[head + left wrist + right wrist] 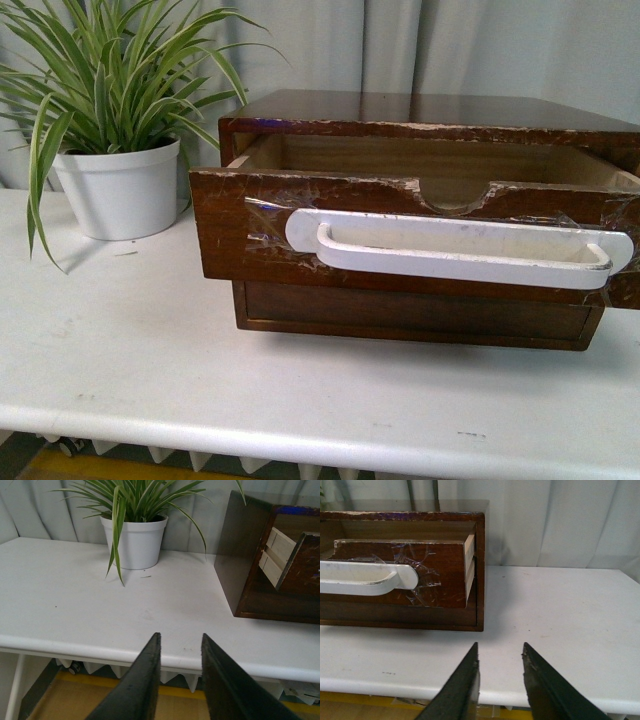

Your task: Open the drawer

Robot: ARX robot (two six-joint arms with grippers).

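The dark brown drawer [240,225] stands pulled out of its wooden cabinet [400,105], its pale inside showing. A long white handle [460,248] is taped across its front, under a half-round notch [452,200] and a chipped top edge. Neither arm shows in the front view. My left gripper [181,641] is open and empty at the table's front edge, well short of the cabinet's side [240,555]. My right gripper [500,650] is open and empty too, over the table in front of the drawer's corner [445,575], with the handle's end [380,578] in sight.
A white pot with a striped green plant [120,185] stands on the white table [150,350] left of the cabinet. A plain lower drawer front [420,312] sits under the open one. A grey curtain hangs behind. The table's front edge [75,647] is near both grippers.
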